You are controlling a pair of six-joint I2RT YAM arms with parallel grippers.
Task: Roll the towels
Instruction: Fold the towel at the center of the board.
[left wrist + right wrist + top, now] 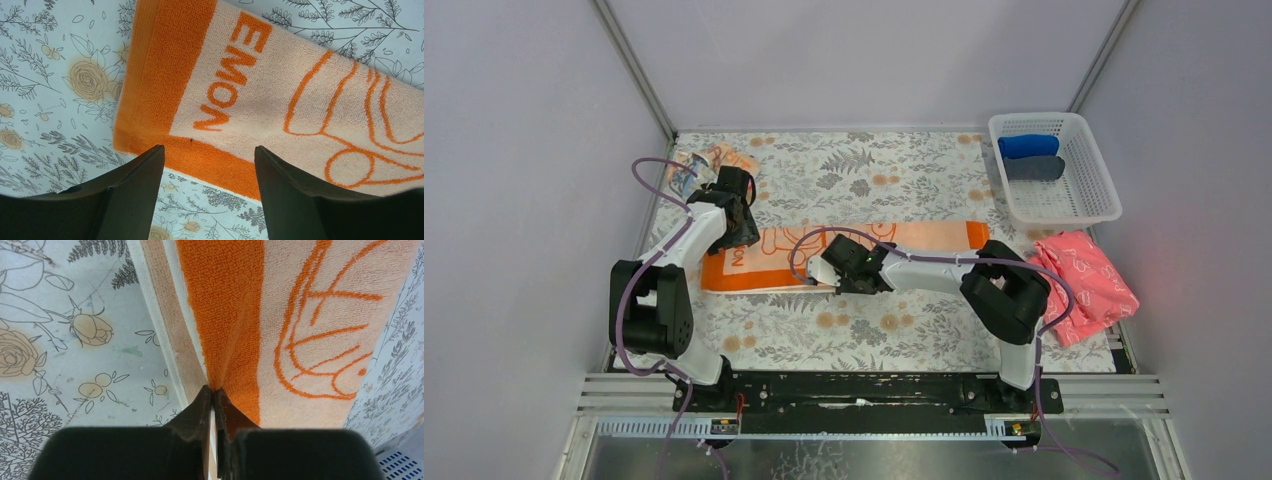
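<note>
An orange-bordered towel (924, 237) with a peach centre and orange lettering lies flat and stretched across the middle of the table. My right gripper (832, 280) sits at its near long edge. In the right wrist view the gripper (214, 390) is shut, pinching a raised fold of the towel's (320, 365) orange border. My left gripper (746, 238) hovers over the towel's left end. It is open in the left wrist view (208, 150), its fingers straddling the orange border of the towel (280, 85) with nothing held. A second pale peach towel (724, 160) lies crumpled at the back left.
A white basket (1014, 130) at the back right holds a blue roll (1029, 146) and a dark grey roll (1034, 168). A pink patterned cloth (1084, 285) lies in front of it by the right wall. A floral cloth (854, 330) covers the table.
</note>
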